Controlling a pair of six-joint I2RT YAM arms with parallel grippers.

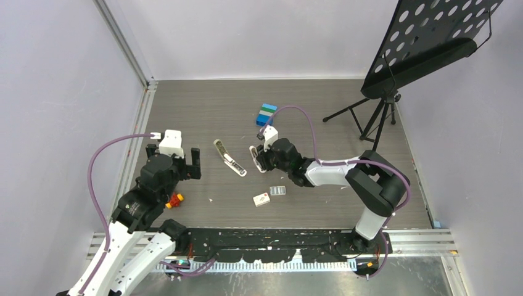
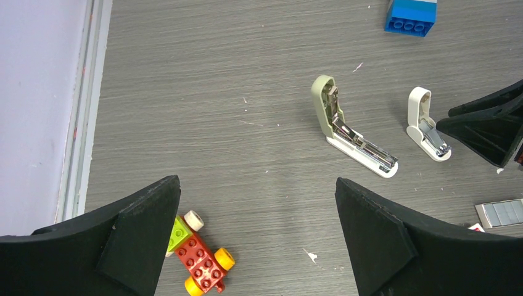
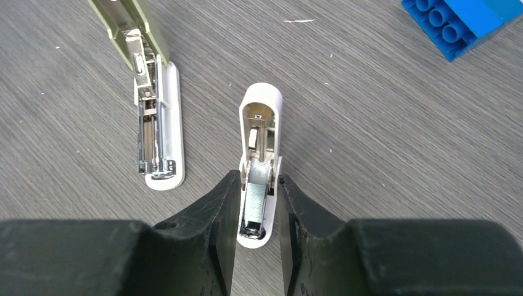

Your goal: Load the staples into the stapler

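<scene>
The olive-beige stapler [image 1: 229, 158] lies opened flat at the table's middle, its silver channel up; it also shows in the left wrist view [image 2: 351, 132] and the right wrist view [image 3: 151, 92]. My right gripper [image 1: 254, 159] [image 3: 259, 177] is partly open at the sides of a stubby all-white stapler-like object [image 3: 260, 117] [image 2: 425, 123] that lies just right of the olive stapler. The small white staple box with a red mark [image 1: 261, 199] and its silvery insert [image 1: 278, 190] [image 2: 502, 213] lie nearer the front. My left gripper [image 1: 174, 161] [image 2: 256, 180] is wide open and empty at the left.
Blue bricks [image 1: 266, 114] [image 3: 459, 21] lie behind the right gripper. A red-yellow toy brick car [image 1: 175, 200] [image 2: 200, 262] sits under my left gripper. A music stand's tripod [image 1: 373, 114] stands at the back right. Walls with metal rails edge the table.
</scene>
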